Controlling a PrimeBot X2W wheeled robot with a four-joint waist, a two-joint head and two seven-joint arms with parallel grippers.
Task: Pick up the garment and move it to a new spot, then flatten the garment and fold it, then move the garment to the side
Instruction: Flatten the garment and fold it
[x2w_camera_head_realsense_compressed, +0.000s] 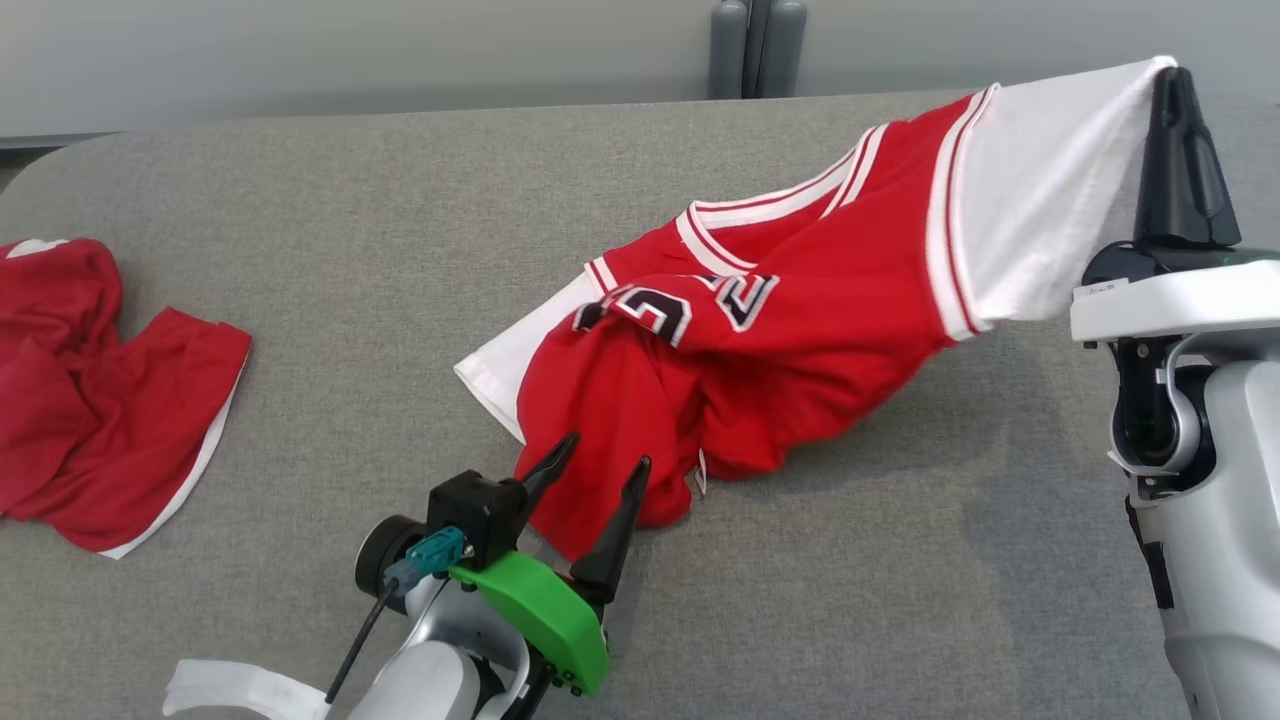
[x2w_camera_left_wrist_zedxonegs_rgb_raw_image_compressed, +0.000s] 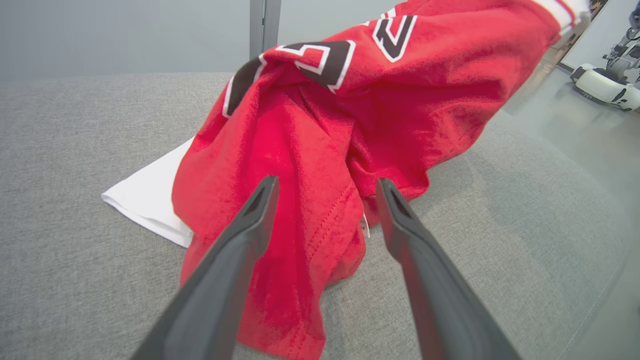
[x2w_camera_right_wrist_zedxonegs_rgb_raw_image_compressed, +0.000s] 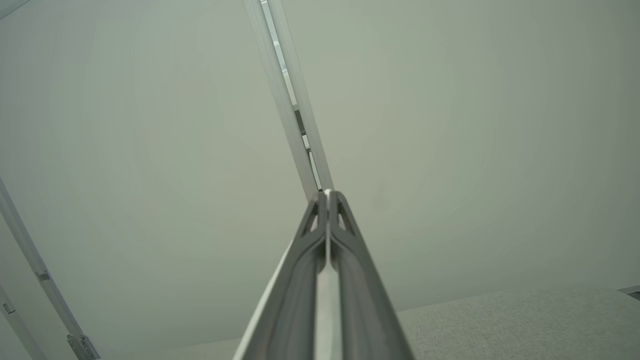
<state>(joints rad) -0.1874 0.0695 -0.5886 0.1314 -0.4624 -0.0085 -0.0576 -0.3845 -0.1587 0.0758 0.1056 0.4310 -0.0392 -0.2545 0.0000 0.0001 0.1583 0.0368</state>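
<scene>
Diagonally, garment rises toward upper right, right jaws clamping it, left jaws apart.

The garment's folds hide part of its number.

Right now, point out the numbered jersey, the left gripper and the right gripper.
numbered jersey (x2w_camera_head_realsense_compressed: 830, 290), head view, on its red body beside the number.
left gripper (x2w_camera_head_realsense_compressed: 608, 450), head view, midway between its open fingertips.
right gripper (x2w_camera_head_realsense_compressed: 1168, 75), head view, at the shut fingertips pinching the jersey's white cloth.
</scene>
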